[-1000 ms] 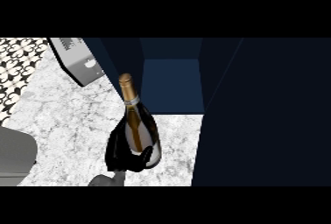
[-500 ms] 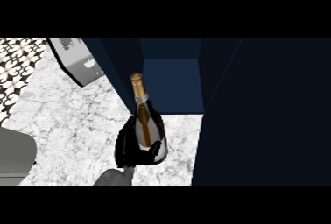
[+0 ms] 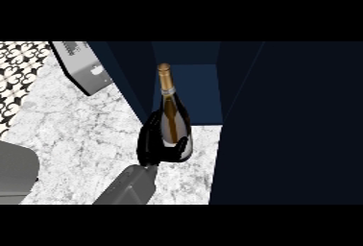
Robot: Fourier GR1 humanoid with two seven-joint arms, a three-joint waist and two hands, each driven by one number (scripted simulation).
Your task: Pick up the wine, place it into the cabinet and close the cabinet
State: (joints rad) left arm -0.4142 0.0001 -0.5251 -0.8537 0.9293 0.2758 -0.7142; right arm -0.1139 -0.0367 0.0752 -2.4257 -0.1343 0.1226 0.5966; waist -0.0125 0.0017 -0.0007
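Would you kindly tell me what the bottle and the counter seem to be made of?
Bottle: probably dark glossy glass, given the bright streak down its body; the neck looks wrapped in gold foil. Counter: likely marble, white with grey veins; finish unclear.

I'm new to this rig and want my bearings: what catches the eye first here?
The wine bottle stands out first: gold-necked, upright at the view's centre, with the black left hand curled round its lower body. Just behind it, the dark blue cabinet is open at top centre. The white marble counter spreads to the left.
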